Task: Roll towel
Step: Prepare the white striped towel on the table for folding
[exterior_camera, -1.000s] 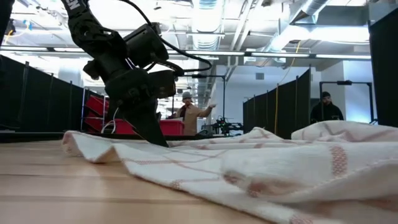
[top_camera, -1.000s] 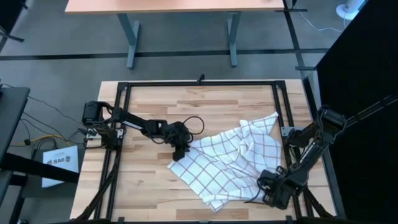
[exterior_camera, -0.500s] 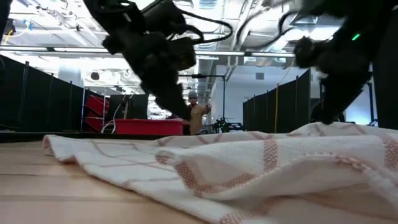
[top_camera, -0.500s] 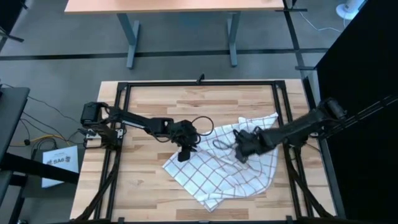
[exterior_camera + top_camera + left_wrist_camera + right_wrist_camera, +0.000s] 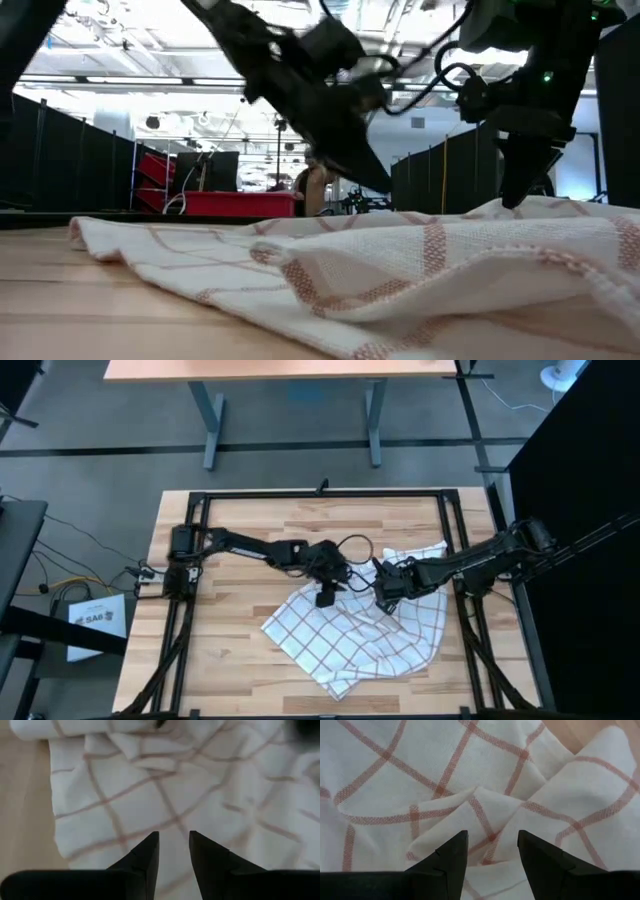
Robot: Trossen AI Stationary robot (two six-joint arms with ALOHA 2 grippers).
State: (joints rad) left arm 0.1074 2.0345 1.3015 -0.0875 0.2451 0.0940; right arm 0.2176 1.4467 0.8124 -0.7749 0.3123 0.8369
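Left gripper (image 5: 326,598) now farther over the towel (image 5: 340,645) (jaws slightly parted), right gripper (image 5: 386,600) likewise spread above it.

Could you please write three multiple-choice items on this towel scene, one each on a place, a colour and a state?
1. Where does the towel lie on the table?
A. Toward the right arm's side
B. Toward the left arm's side
C. Hanging off the far edge

2. What colour are the towel's grid lines?
A. Blue
B. Green
C. Reddish-brown

3. How does the towel lie?
A. Rolled into a tight tube
B. Spread out but rumpled, with folds
C. Folded into a neat square

Answers:
1. A: in the high view the cloth covers the table's right half and the left part is bare wood.
2. C: both wrist views show reddish-brown lines on white.
3. B: the right wrist view shows loose folds ahead of the right hand, whose fingers are apart; the left hand is also open, above the cloth.
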